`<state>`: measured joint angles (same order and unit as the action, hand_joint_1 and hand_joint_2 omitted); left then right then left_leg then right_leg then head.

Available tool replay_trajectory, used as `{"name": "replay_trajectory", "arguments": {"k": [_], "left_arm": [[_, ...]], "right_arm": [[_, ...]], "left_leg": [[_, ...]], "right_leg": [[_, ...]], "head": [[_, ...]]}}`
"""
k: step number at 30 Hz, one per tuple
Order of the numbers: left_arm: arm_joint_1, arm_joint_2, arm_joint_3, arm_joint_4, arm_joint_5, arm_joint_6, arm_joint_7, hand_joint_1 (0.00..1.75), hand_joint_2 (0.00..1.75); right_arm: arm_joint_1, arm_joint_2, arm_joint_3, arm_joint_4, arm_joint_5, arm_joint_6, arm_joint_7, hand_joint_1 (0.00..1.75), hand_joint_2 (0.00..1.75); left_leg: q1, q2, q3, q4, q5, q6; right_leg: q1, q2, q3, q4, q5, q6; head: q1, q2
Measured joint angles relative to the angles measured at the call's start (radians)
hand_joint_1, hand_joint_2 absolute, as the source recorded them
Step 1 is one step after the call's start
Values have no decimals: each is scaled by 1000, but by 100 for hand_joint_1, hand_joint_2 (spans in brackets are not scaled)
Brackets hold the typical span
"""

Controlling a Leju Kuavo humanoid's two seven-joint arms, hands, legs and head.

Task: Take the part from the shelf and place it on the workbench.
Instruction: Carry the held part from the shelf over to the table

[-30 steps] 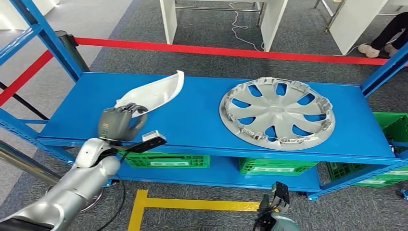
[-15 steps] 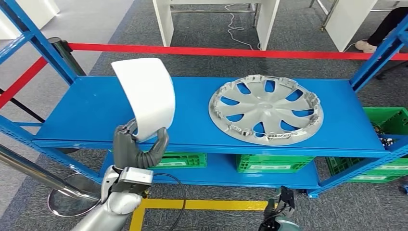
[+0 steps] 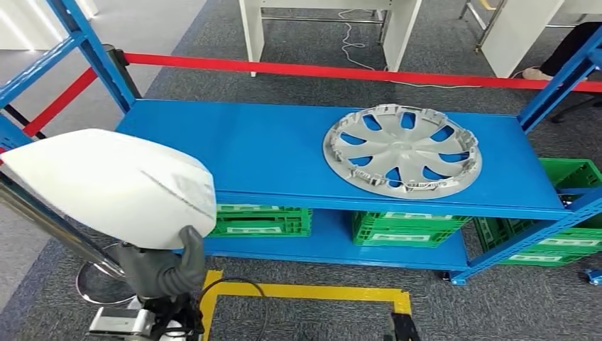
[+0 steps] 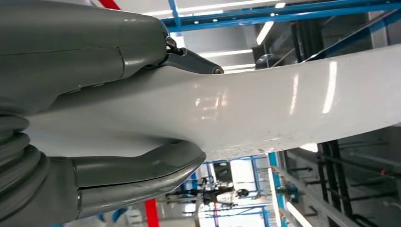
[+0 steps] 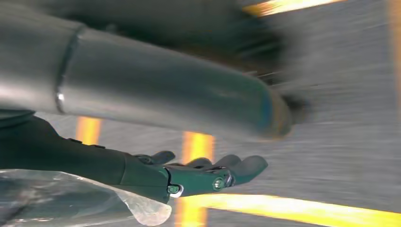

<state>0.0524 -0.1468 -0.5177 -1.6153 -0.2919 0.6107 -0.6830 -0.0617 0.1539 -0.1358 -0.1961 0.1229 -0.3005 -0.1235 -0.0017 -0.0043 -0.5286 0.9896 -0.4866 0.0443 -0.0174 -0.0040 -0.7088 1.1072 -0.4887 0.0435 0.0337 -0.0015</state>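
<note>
At lower left of my head view, my left robot hand (image 3: 162, 273) clamps the white part (image 3: 113, 186) from below, holding it clear of the blue shelf (image 3: 270, 153). Right of centre, a silver wheel cover (image 3: 402, 150) lies on that shelf. My right robot hand (image 5: 208, 175) hangs with fingers apart, empty.

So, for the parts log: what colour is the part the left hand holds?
White part, glossy; head view shows it best.

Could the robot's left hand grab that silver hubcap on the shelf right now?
Probably not: the left hand already grips the white part, pulled well back from the shelf. The hubcap lies uncovered but just right of the shelf's centre.
</note>
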Motion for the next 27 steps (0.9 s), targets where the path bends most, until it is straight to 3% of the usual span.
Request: {"name": "replay_trajectory", "arguments": {"k": [2,3,4,5,7,8,10,12,13,15,17,18,19,20,22,24,25,27], "left_arm": [[23,7,8,-19,0,-17,-4,175,175],[28,8,10,-24,-2,-24,-3,175,175],[31,8,12,-28,-4,-28,-1,175,175],[33,8,13,-30,-7,-32,1,175,175],[35,8,13,-35,-14,-40,3,175,175],[35,8,13,-38,-17,-44,3,175,175],[36,8,12,-45,-27,-45,3,175,175],[40,11,11,-47,-42,-36,3,175,175],[45,14,11,-47,-46,-28,4,175,175],[59,22,12,-48,-45,-15,7,175,175],[70,30,12,-48,-40,-8,12,175,175],[74,33,12,-48,-38,-7,16,175,175],[78,35,12,-49,-36,-5,20,175,175],[82,38,12,-49,-34,-5,25,175,175],[86,40,12,-51,-34,-4,33,175,175],[87,41,12,-54,-35,-3,37,175,175],[87,41,11,-56,-35,-3,37,175,175],[88,41,11,-57,-35,-5,39,175,175]], "right_arm": [[25,-6,27,3,17,2,19,0,0],[27,-8,38,4,22,3,29,0,0],[27,-10,46,4,25,2,39,0,0],[27,-13,54,4,28,0,49,0,0],[25,-17,67,4,37,-5,69,0,0],[23,-18,73,4,41,-7,77,0,0],[19,-19,84,5,47,-9,87,0,0],[21,-19,93,7,53,-11,96,0,0],[22,-19,96,8,55,-11,101,0,0],[24,-20,101,9,58,-11,106,0,0],[25,-21,105,9,58,-11,105,0,0],[25,-21,105,9,56,-11,104,0,0],[25,-22,106,9,53,-11,104,0,0],[26,-22,106,9,50,-11,103,0,0],[26,-22,106,9,47,-11,102,0,0],[25,-21,106,9,46,-11,103,0,0],[25,-21,106,9,45,-11,103,0,0],[26,-22,106,10,40,-11,103,0,0]], "left_leg": [[-2,3,-29,1,20,3],[-2,5,-43,1,31,3],[-3,8,-56,2,40,1],[-2,9,-68,2,49,-1],[-2,9,-86,8,65,-9],[-3,8,-93,12,72,-14],[-6,9,-100,20,86,-25],[-3,8,-104,24,94,-36],[-2,7,-109,35,77,-42],[1,6,-129,110,-9,-53],[3,6,-149,233,-105,-60],[3,6,-150,279,-123,-60],[3,6,-140,298,-118,-58],[3,6,-115,282,-95,-54],[-1,6,-23,158,-49,-36],[-7,6,59,26,-46,-19],[-11,6,75,-7,-52,-14],[-13,7,71,-25,-41,-11]], "right_leg": [[-1,1,-28,133,-90,4],[-1,1,-27,178,-103,6],[-1,1,-9,190,-93,7],[-1,1,28,167,-70,7],[-2,1,146,36,-40,8],[-2,2,201,-37,-47,6],[1,5,251,-119,-71,-3],[2,3,238,-124,-67,-17],[1,1,232,-123,-60,-27],[0,-4,213,-123,-42,-44],[3,-6,193,-121,-21,-50],[6,-7,181,-119,-11,-51],[8,-8,167,-117,-1,-52],[11,-8,152,-113,9,-52],[16,-8,127,-108,25,-51],[19,-7,114,-106,41,-44],[17,-8,109,-106,49,-38],[14,-9,102,-107,63,-25]], "head": [[0,0],[-1,0],[0,0],[0,0],[0,0],[0,0],[-1,0],[-1,0],[-2,0],[-7,0],[-10,0],[-9,0],[-10,0],[-10,0],[-9,0],[-8,0],[-9,0],[-9,0]]}}
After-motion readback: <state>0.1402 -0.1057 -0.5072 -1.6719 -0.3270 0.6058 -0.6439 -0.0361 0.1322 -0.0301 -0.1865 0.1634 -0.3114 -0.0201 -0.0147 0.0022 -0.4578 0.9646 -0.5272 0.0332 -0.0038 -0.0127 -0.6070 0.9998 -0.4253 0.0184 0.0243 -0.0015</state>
